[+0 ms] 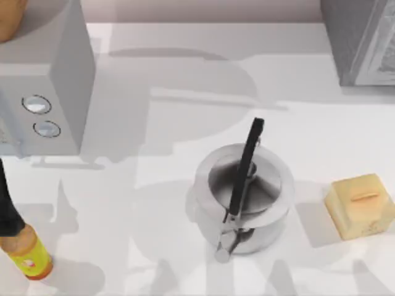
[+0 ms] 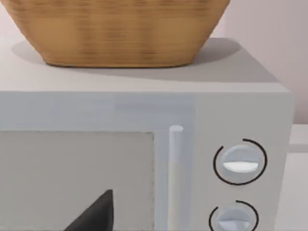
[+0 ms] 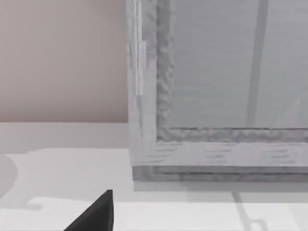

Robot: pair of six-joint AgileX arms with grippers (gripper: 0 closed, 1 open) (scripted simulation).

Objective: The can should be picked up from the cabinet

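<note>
A white table [image 1: 154, 203] seen from above. At the far left stands a grey microwave [image 1: 46, 80] with two round dials [image 1: 37, 105] on its front, and a woven basket [image 2: 120, 33] sits on its top. At the far right corner stands the grey cabinet [image 1: 364, 37].

Near the middle of the table is a steel kettle [image 1: 244, 197]. Its own long black handle [image 1: 247, 163] arches over its top, running from the far rim to the near rim.

Right of the kettle, apart from it, sits a tan cube [image 1: 360, 205]. At the near left edge an orange bottle with a yellow label [image 1: 29, 256] stands upright on the table.

The left gripper [image 2: 96, 216] shows as a dark wedge in the left wrist view, facing the microwave's door and handle. The right gripper [image 3: 96, 214] shows as a dark wedge in the right wrist view, above the table and facing the cabinet's front. For both grippers, open or closed cannot be told.

Where the can is cannot be told.
</note>
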